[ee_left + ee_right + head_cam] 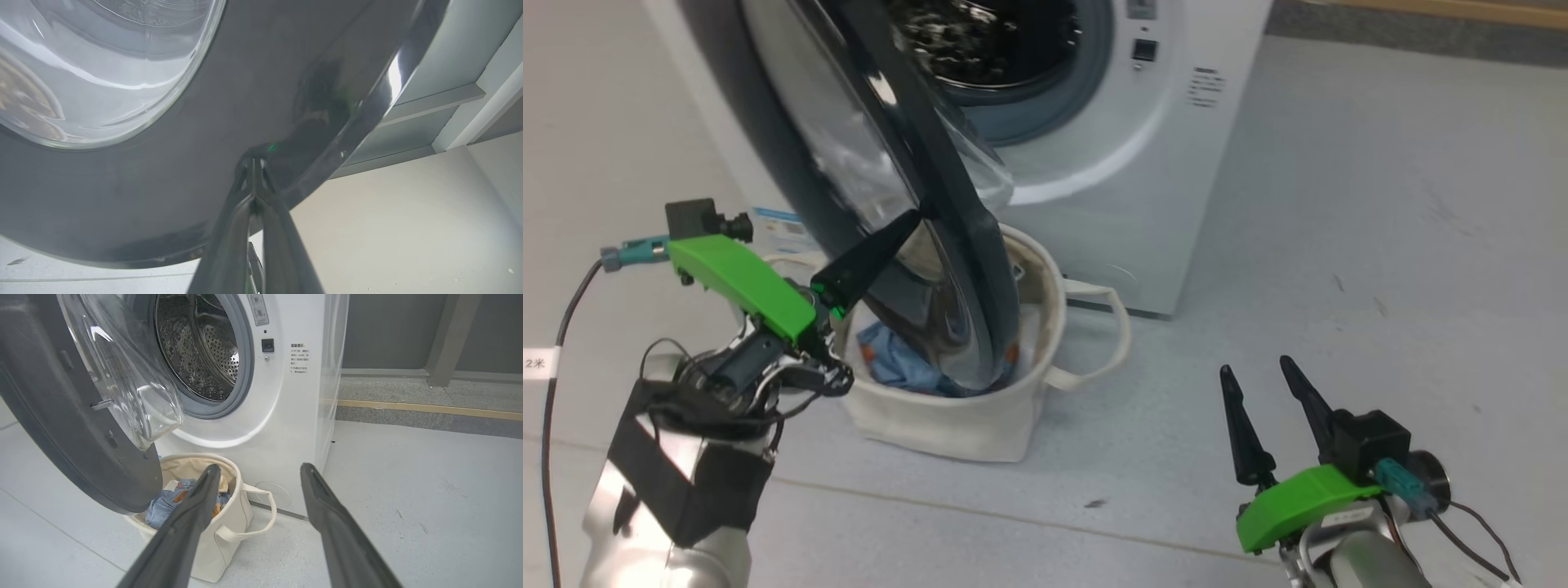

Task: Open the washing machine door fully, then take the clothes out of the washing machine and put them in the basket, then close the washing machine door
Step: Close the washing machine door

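The washing machine (1160, 204) stands at the far side of the floor, a little left of centre. Its steel drum (196, 347) is open to view, and the part that shows has nothing in it. The washing machine door (61, 416) stands about half open from its hinge on the left, edge-on to the head view, with its glass bowl facing the drum and its lower rim hanging above the left side of the basket.

The basket (947, 425) sits on the floor just in front of the machine, below the opening. The clothes (894, 363) lie inside it: blue fabric with orange marks, and a cream piece beside it.

The left gripper (913, 219) has its fingers pressed tight together with nothing between them. Their joined tip rests against the glossy black outer rim of the door, low on the near side. The right gripper (1255, 367) hovers well to the right, near the robot, with its fingers spread wide and empty, pointing towards the machine and basket.

Opening the door and moving the clothes look done, though the drum's near bottom is hidden. What is left is the closing, and the left fingers seem set to push the door until it latches
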You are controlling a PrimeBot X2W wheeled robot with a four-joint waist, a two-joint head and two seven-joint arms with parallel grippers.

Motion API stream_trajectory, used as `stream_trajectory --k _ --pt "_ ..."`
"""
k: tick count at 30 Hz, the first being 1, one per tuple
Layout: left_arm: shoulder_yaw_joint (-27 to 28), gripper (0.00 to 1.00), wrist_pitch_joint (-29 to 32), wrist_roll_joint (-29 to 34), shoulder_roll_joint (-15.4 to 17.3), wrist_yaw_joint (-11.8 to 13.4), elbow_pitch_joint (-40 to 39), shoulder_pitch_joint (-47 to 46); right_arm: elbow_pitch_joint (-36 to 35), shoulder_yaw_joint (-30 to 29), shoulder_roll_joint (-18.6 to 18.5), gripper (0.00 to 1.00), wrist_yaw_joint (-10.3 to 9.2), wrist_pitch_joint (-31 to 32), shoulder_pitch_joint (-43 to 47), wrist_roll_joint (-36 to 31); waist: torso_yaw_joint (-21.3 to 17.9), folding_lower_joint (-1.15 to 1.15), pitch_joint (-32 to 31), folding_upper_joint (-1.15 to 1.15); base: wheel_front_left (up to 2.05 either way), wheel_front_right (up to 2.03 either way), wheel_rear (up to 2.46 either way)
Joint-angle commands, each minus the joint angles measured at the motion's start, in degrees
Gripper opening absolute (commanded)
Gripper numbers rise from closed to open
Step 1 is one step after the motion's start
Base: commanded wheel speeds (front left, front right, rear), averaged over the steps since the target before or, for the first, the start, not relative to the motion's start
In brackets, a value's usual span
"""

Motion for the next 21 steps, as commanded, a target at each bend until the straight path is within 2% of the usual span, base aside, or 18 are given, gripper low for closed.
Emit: stream_trajectory --k 1,3,10,21 --pt "2.18 0.00 -0.81 0.65 1.41 -0.64 -0.87 -3.68 -2.07 0.73 0.47 1.00 0.03 -0.60 -1.42 -0.56 -3.45 0.00 1.61 0.00 0.00 0.00 0.00" --pt "3.10 0.00 -1.96 0.56 2.01 -0.79 0.75 -4.68 -2.31 0.50 0.70 1.00 0.03 -0.64 -1.64 -0.70 -6.20 0.00 2.60 0.00 0.00 0.00 0.00" --pt "4.35 0.00 -5.26 0.61 3.45 -0.87 1.25 -5.81 -2.48 0.31 1.19 1.00 0.03 -0.72 -2.31 -0.90 -11.48 0.00 3.94 0.00 0.00 0.00 0.00" --pt "3.72 0.00 -8.93 0.51 4.85 -0.88 0.15 -5.80 -2.72 -0.08 1.53 1.00 0.03 -0.75 -2.10 -0.94 -13.45 0.00 3.07 0.00 0.00 0.00 0.00"
